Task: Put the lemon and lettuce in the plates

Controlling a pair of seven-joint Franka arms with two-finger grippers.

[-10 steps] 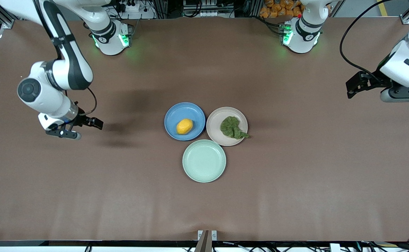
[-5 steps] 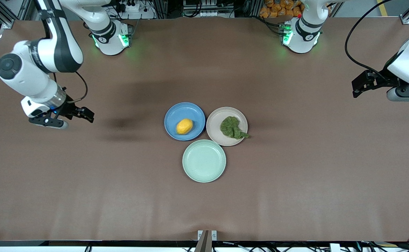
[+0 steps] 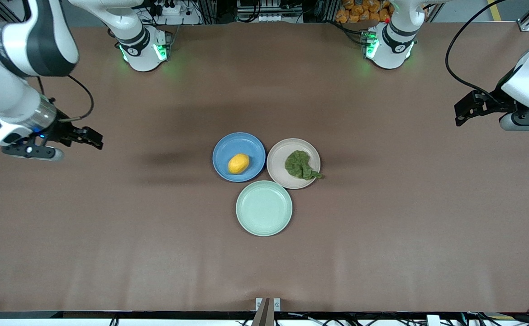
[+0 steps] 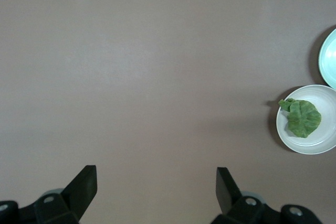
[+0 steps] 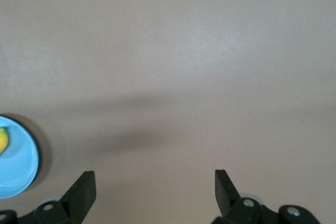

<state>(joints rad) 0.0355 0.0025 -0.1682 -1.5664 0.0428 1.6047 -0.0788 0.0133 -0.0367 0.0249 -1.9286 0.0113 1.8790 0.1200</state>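
Both claws hang released over bare counter [image 3: 382, 253]: right claw [image 3: 93, 139], left claw [image 3: 462, 111]. Lemon [image 3: 239, 163] sits in the blue plate [image 3: 228, 142], lettuce [image 3: 299, 165] on the beige plate [image 3: 280, 154]. Left wrist view: the lettuce tail overhangs the rim and could slip off if nudged. Right wrist view: only the blue plate's edge and a bit of the lemon show.

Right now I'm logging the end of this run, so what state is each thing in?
lemon: lying in the blue plate.
lettuce: in the beige-pink plate, tail over the rim.
mint-green plate: empty.
left gripper: open, over bare table.
right gripper: open, over bare table.
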